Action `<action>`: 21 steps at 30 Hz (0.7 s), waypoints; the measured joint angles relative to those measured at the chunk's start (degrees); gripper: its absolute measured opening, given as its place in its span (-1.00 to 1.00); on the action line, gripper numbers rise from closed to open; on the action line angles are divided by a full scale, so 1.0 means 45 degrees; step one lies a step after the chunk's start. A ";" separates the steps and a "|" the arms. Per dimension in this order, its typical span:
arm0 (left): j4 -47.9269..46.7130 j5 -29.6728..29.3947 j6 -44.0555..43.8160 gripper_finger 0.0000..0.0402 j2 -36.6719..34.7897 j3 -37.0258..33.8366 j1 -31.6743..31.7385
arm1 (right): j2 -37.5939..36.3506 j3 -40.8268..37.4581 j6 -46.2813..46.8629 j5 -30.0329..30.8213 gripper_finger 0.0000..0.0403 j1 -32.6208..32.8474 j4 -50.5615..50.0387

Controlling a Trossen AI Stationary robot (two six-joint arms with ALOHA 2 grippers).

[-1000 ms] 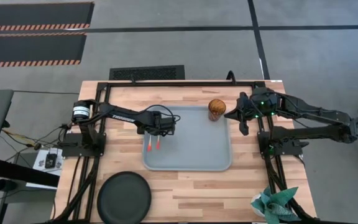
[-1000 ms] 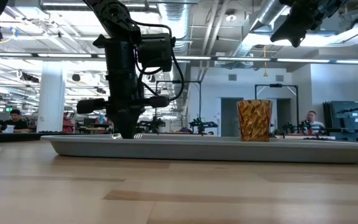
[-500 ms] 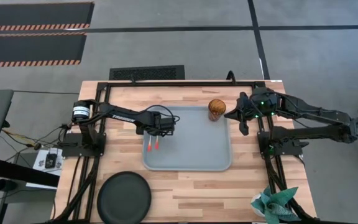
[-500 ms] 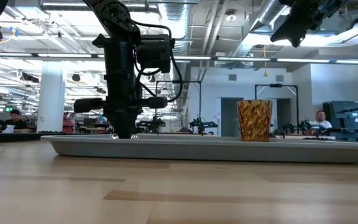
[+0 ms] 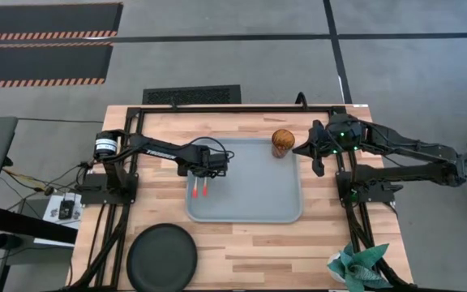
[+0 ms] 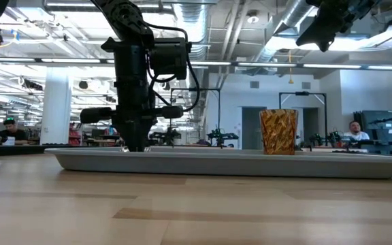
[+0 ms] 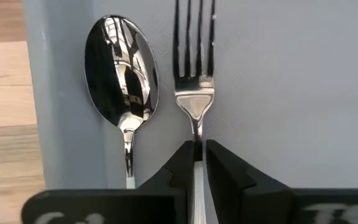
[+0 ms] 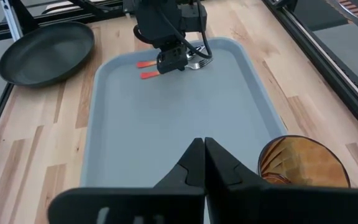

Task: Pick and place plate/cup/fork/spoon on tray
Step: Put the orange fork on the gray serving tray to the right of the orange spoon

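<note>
While the right tool (image 8: 202,155) hovers closed, the left tool (image 7: 197,163) sits slightly open around the fork (image 7: 194,68) beside the spoon (image 7: 122,68).

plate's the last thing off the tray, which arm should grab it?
Probably left. The plate sits at the table's near-left corner, on the left arm's side. The left hand is over the tray, slightly open around the fork; the right hand is farther away.

Fork (image 7: 194,93), spoon (image 7: 122,68) side by side on tray (image 5: 258,203); cup (image 5: 282,143) at corner; plate (image 5: 161,257) off tray.
</note>
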 joint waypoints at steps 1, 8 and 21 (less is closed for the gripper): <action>-0.0012 -0.0003 -0.0003 -0.85 0.0000 0.0000 0.0000 | 0.0000 0.0000 0.0000 0.0000 -0.95 0.0000 0.0000; -0.0121 -0.0013 0.0010 -0.82 0.0005 0.0005 0.0002 | 0.0000 0.0000 -0.0005 0.0000 -0.95 0.0000 0.0000; -0.0559 -0.0192 0.0366 -0.82 0.0015 0.0465 0.0002 | 0.0000 0.0000 -0.0005 0.0005 -0.95 0.0000 0.0000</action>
